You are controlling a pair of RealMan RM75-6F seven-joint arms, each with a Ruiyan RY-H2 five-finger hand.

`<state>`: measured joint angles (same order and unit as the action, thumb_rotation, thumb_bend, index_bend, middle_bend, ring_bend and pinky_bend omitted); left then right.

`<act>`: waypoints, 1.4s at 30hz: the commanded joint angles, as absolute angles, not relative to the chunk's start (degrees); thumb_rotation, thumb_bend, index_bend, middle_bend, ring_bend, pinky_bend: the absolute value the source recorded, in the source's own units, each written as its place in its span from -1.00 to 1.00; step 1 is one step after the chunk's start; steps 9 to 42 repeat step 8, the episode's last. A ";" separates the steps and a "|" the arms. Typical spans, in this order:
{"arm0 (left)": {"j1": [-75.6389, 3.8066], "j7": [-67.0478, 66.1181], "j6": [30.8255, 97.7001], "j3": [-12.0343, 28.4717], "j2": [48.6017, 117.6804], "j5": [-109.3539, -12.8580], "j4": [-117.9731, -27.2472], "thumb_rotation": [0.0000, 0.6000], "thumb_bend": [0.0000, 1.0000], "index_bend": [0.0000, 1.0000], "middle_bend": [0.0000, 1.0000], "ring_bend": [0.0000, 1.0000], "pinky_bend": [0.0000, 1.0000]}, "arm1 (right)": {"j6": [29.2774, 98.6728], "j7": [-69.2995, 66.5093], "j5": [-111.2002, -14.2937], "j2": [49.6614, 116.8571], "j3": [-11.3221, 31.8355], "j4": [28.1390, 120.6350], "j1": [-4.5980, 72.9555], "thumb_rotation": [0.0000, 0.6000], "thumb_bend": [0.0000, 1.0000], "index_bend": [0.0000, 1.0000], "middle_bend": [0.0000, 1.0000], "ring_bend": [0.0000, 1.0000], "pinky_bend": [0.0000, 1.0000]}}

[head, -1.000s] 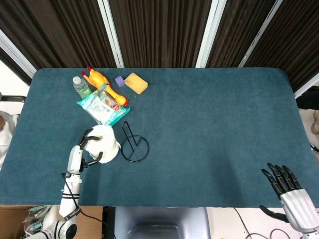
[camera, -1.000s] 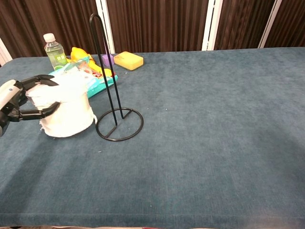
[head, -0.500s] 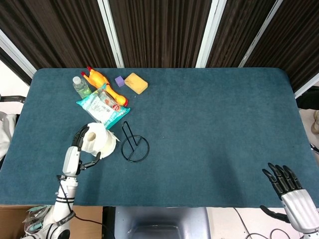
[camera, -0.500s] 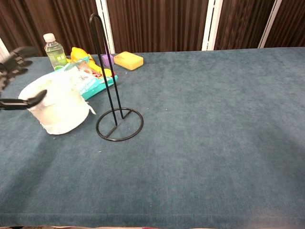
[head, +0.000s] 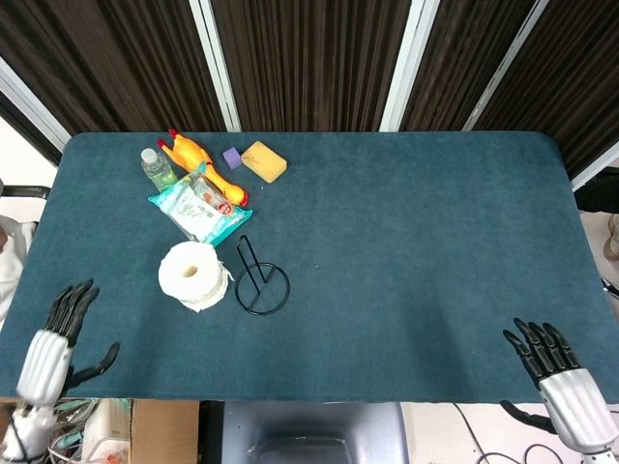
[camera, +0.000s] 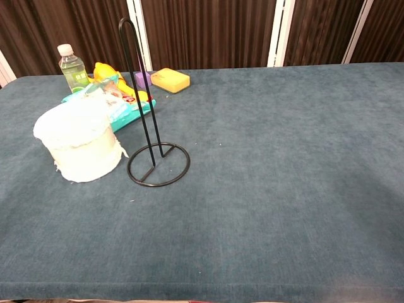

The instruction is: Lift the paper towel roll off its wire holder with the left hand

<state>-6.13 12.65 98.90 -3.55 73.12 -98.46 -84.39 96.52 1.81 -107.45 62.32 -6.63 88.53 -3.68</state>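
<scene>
A: Where is the white paper towel roll [head: 194,275]?

B: Upright on the blue-green bench [head: 406,213], just beside the black wire holder [head: 259,278], at its nine o'clock.

A: And the left hand [head: 56,338]?

B: Fingers apart, empty, well clear at seven o'clock. The right hand [head: 556,372] likewise. The lift looks finished; nothing more seems needed.
</scene>
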 commanded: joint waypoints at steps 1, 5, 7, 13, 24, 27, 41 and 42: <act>-1.54 5.13 98.96 -7.97 72.97 -100.32 -79.90 1.00 -0.26 -1.00 -1.00 -1.00 -1.00 | 96.34 2.78 -107.80 62.74 -6.74 88.73 -3.73 1.00 -0.94 -1.00 -1.00 -1.00 -1.00; -2.20 2.56 95.39 -7.70 72.55 -98.95 -80.36 1.00 -0.25 -1.00 -1.00 -1.00 -1.00 | 95.87 3.69 -107.86 63.00 -6.74 88.88 -3.62 1.00 -0.94 -1.00 -1.00 -1.00 -1.00; -2.11 1.48 95.38 -7.36 72.62 -98.96 -80.40 1.00 -0.25 -1.00 -1.00 -1.00 -1.00 | 96.04 3.72 -107.89 63.01 -6.75 88.78 -3.69 1.00 -0.94 -1.00 -1.00 -1.00 -1.00; -2.00 1.16 95.68 -7.23 72.71 -99.14 -80.32 1.00 -0.25 -1.00 -1.00 -1.00 -1.00 | 96.09 3.68 -107.83 63.01 -6.72 88.74 -3.71 1.00 -0.94 -1.00 -1.00 -1.00 -1.00; -2.00 1.16 95.68 -7.23 72.71 -99.14 -80.32 1.00 -0.25 -1.00 -1.00 -1.00 -1.00 | 96.09 3.68 -107.83 63.01 -6.72 88.74 -3.71 1.00 -0.94 -1.00 -1.00 -1.00 -1.00; -2.00 1.16 95.68 -7.23 72.71 -99.14 -80.32 1.00 -0.25 -1.00 -1.00 -1.00 -1.00 | 96.09 3.68 -107.83 63.01 -6.72 88.74 -3.71 1.00 -0.94 -1.00 -1.00 -1.00 -1.00; -2.00 1.16 95.68 -7.23 72.71 -99.14 -80.32 1.00 -0.25 -1.00 -1.00 -1.00 -1.00 | 96.09 3.68 -107.83 63.01 -6.72 88.74 -3.71 1.00 -0.94 -1.00 -1.00 -1.00 -1.00; -2.00 1.16 95.68 -7.23 72.71 -99.14 -80.32 1.00 -0.25 -1.00 -1.00 -1.00 -1.00 | 96.09 3.68 -107.83 63.01 -6.72 88.74 -3.71 1.00 -0.94 -1.00 -1.00 -1.00 -1.00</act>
